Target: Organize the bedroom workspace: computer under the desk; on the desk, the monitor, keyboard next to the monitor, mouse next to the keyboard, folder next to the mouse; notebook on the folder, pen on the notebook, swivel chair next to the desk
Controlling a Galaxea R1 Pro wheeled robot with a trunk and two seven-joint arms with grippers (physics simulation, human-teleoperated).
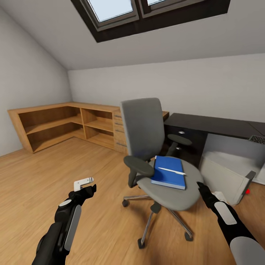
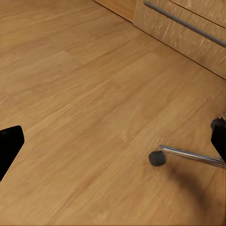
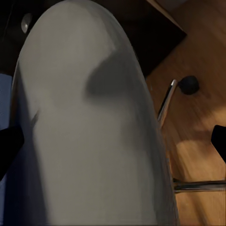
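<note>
Left tool (image 1: 88, 186) hangs over bare wooden floor (image 1: 44, 176), fingers spread. Middle: the swivel chair (image 1: 147, 129) faces us, a blue book (image 1: 169, 172) flat on its seat, the pen (image 1: 171, 170) lying crosswise on top. Right tool (image 1: 200, 185) sits at the seat's front edge, fingers apart around nothing. Behind, the black tabletop (image 1: 213, 125); the keyboard (image 1: 257, 139) is cut off at the frame edge.
</note>
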